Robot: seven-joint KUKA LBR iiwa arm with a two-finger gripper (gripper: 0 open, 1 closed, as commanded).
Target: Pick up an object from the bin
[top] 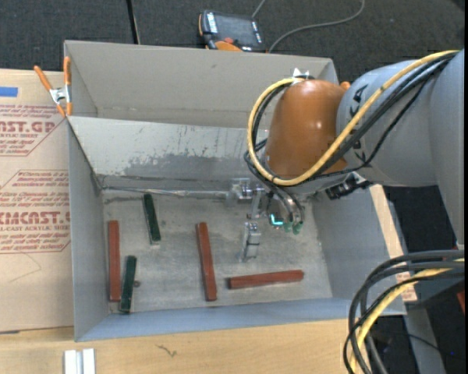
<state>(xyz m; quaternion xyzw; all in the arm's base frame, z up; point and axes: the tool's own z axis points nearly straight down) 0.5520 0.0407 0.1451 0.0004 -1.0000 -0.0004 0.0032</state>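
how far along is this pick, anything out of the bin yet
Nothing looks lifted yet: the dark green flat sticks and red-brown flat sticks all lie on the grey metal bin floor. In hand: the gripper hangs low near the middle red-brown stick and the crosswise one. Left: grasping and lifting one.

Dark floor (31, 14) behind, light wood worktop (218, 353) in front.
Floor looks like dark carpet along the top edge. A thin black pole (130, 10) stands on it at upper left. A black-and-orange device (230, 31) lies at top centre, with a grey cable (312, 14) looping off to the right. Light is even, with no hard shadows.
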